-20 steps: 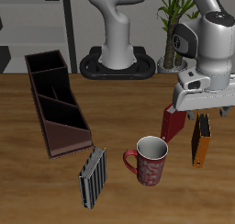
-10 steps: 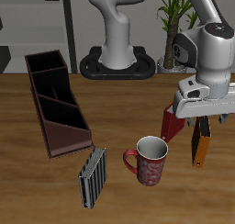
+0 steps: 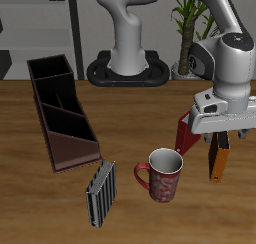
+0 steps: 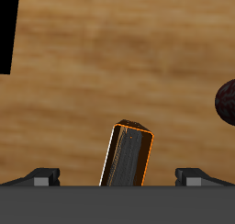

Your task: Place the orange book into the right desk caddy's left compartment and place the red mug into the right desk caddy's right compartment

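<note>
Gripper (image 3: 217,134) sits low over the table (image 3: 120,203), directly above the orange book (image 3: 218,154); wrist view shows both fingertips (image 4: 42,176) spread wide with the book's top edge (image 4: 128,154) standing between them, clear gaps on either side, no contact. Orange book stands upright on the wood, slightly tilted, dark top edge toward the wrist camera. A dark red book (image 3: 187,134) stands just beside it, partly behind the gripper. Red mug (image 3: 162,174) upright nearer the table's front edge, handle pointing toward the striped book (image 3: 100,192). Right desk caddy (image 3: 60,110) lies well apart across the table, compartments unoccupied. No legible writing or labels on any item.
</note>
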You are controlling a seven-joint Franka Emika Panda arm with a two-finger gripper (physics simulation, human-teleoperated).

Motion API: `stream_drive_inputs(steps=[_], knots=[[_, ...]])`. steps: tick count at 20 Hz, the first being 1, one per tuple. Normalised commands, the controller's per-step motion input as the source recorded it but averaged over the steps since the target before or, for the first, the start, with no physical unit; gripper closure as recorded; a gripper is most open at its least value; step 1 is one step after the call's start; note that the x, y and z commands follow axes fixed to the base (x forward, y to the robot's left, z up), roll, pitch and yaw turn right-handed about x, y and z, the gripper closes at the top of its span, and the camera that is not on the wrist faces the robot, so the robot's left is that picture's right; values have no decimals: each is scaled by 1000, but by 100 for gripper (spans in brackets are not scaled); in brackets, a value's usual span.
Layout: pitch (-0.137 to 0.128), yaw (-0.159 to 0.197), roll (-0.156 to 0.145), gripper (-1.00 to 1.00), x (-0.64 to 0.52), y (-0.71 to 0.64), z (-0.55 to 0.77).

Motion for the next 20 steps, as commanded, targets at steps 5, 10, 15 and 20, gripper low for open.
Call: stream_drive_inputs(steps=[5,10,15,20], knots=[[29,-9,-8,-100,100,21,-178],[19,10,9,-100,83,6,-163],[30,-14,2,100,17,-9,-102],[13,-21,-6,100,11,-83,-1]])
